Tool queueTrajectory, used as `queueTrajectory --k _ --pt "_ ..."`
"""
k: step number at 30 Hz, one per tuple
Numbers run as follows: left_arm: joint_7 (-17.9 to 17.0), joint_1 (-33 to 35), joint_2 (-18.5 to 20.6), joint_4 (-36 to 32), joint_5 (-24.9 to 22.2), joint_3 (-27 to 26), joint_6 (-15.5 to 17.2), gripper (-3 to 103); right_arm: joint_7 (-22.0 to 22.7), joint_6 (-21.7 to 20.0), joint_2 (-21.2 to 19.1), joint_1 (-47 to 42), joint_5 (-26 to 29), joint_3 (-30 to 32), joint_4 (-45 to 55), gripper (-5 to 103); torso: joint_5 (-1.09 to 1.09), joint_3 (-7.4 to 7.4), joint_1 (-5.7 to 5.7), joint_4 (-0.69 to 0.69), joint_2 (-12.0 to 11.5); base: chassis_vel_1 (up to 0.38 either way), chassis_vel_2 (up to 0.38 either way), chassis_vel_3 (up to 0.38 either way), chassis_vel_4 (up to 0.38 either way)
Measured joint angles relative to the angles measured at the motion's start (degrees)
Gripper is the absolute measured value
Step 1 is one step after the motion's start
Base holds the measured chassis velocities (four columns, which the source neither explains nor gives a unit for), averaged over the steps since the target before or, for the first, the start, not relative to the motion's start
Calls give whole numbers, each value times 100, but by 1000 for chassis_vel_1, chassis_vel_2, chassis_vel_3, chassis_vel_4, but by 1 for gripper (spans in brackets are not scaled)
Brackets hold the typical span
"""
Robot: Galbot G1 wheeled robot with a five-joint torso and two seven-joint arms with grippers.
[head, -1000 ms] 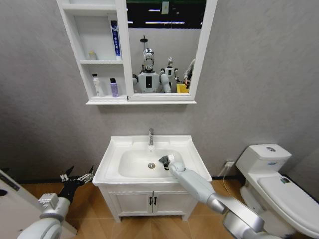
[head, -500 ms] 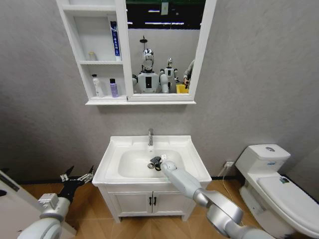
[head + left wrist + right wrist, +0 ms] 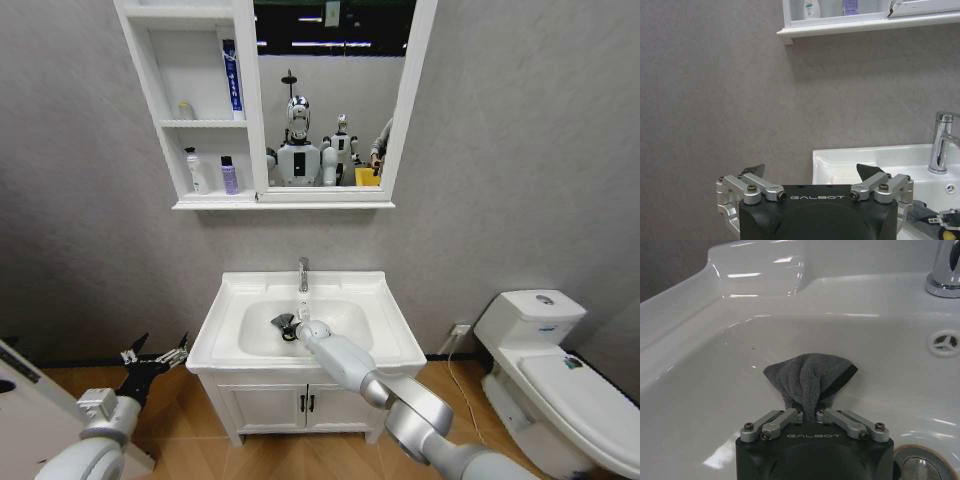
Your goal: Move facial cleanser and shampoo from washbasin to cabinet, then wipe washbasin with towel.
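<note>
Down in the washbasin [image 3: 225,310] bowl, our right gripper [image 3: 810,412] pinches the towel [image 3: 810,377] against the porcelain near the drain [image 3: 920,465]. Thin grip: friction could tug it free. Left gripper [image 3: 810,175] waits spread wide, beside the basin.

Labels on the two small bottles [image 3: 229,176] in the cabinet [image 3: 196,110] are too small to read. Towel [image 3: 810,379] end hidden betw. right gripper [image 3: 809,412] fingers; drain [image 3: 921,466] cut off by edge.
</note>
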Motion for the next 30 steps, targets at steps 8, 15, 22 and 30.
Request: queueTrajectory --k 8,15,22,30 --pt "0 0 0 0 0 0 0 100 377 -153 -171 -258 -90 125 -62 7 2 -2 -1 1 1 0 0 0 0" --pt "0 0 0 0 0 0 0 100 1445 -832 -1066 -598 -401 307 901 7 3 -4 -4 1 4 0 0 0 0" --pt "0 0 0 0 0 0 0 100 1620 -963 -1508 -612 -364 261 1216 7 0 -2 -4 -2 4 0 0 0 0" --pt "0 0 0 0 0 0 0 100 1065 -624 -921 -399 -333 183 390 7 -1 -3 -5 -4 4 0 0 0 0"
